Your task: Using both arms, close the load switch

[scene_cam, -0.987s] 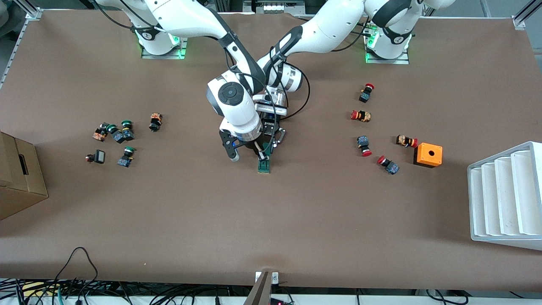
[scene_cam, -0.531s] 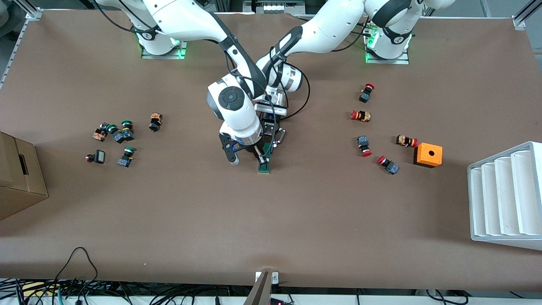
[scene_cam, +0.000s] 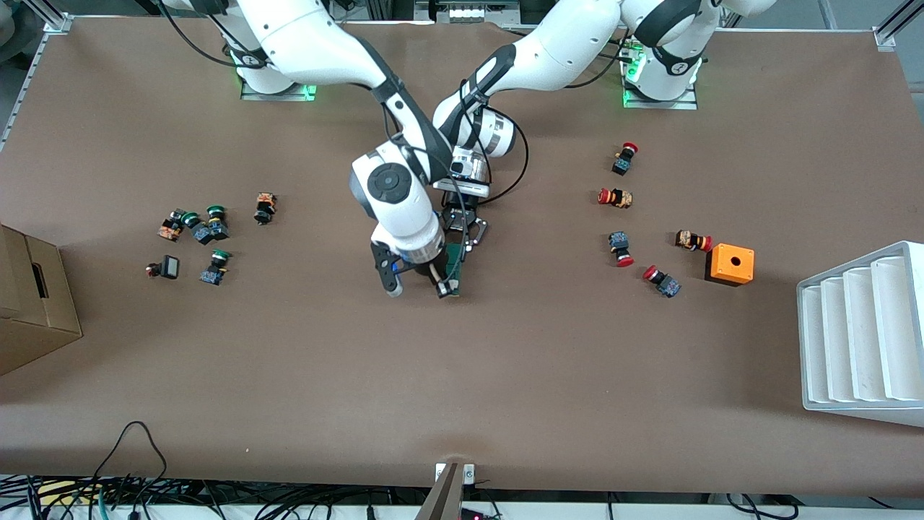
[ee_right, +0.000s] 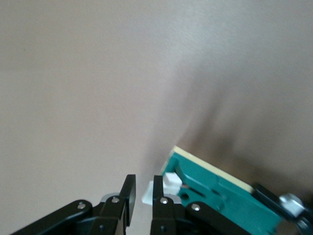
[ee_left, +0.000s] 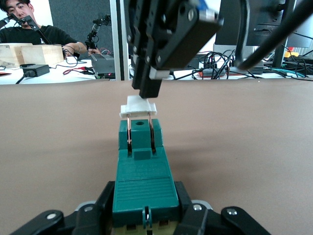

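We clamp the switch point(ee_left: 142, 183) body with left gripper point(ee_left: 144, 215), while right gripper point(ee_right: 142, 196), fingers nearly together, touches its white slider point(ee_left: 138, 106) end-on along the long axis.

**Load switch held flat at mid-table**

The load switch point(scene_cam: 452, 273) point(ee_left: 142, 166) is a narrow dark-green block held flat over the brown table, mid-table between the two arms' ends. A white sliding piece point(ee_left: 138, 106) point(ee_right: 163, 187) on two thin metal rods sticks out from its end nearer the front camera.
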Tool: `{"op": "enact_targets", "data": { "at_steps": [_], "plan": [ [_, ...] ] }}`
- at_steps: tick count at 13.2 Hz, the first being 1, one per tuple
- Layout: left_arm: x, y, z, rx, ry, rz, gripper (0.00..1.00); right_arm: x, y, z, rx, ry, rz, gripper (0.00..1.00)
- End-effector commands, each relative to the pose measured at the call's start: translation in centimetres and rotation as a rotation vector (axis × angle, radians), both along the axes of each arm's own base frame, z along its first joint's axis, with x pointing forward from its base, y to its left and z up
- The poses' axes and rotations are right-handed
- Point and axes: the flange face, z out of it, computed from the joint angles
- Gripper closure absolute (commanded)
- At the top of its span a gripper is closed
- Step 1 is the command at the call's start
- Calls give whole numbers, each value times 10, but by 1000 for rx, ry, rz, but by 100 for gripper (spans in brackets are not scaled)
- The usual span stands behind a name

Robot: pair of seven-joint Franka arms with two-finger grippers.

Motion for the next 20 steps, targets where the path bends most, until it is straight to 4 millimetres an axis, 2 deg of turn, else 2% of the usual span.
{"op": "enact_targets", "data": {
  "at_steps": [1, 5, 7, 8, 9, 10, 11, 13, 14, 15, 16, 17, 19, 20],
  "plan": [
    [7, -18, -3, -10, -12, -44, 57, 15, 1, -12, 1, -23, 6, 78],
    [9, -20, -1, -16, -16, -41, 57, 14, 1, -14, -1, -20, 6, 78],
    [9, -20, -1, -16, -16, -41, 57, 14, -1, -6, -12, 2, 8, 76],
    [9, -20, -1, -16, -16, -41, 57, 25, -16, 13, -10, 7, -10, 70],
    [9, -20, -1, -16, -16, -41, 57, 30, -22, 32, -1, 5, -19, 47],
    [9, -20, -1, -16, -16, -41, 57, 34, -29, 45, 2, 6, -27, 10],
    [9, -20, -1, -16, -16, -41, 57, 38, -35, 58, -1, -1, -16, 0],
    [9, -20, -1, -14, -16, -41, 57, 37, -48, 88, -23, -18, 89, 0],
    [9, -20, 0, -16, -16, -40, 57, 40, -62, 105, -40, -21, 136, 0],
    [10, -20, 0, -16, -15, -39, 57, 46, -88, 122, -58, -8, 164, 0],
    [10, -20, 1, -17, -12, -41, 56, 44, -104, 140, -70, -4, 211, 0],
    [11, -21, 3, -15, -13, -40, 53, 43, -123, 156, -82, -2, 255, 0],
    [18, -20, 9, 8, -16, -33, 11, 38, -162, 190, -111, 5, 369, 0],
    [20, -20, 12, 20, -17, -40, 0, 34, -182, 207, -123, 22, 427, 0]
  ]
}}
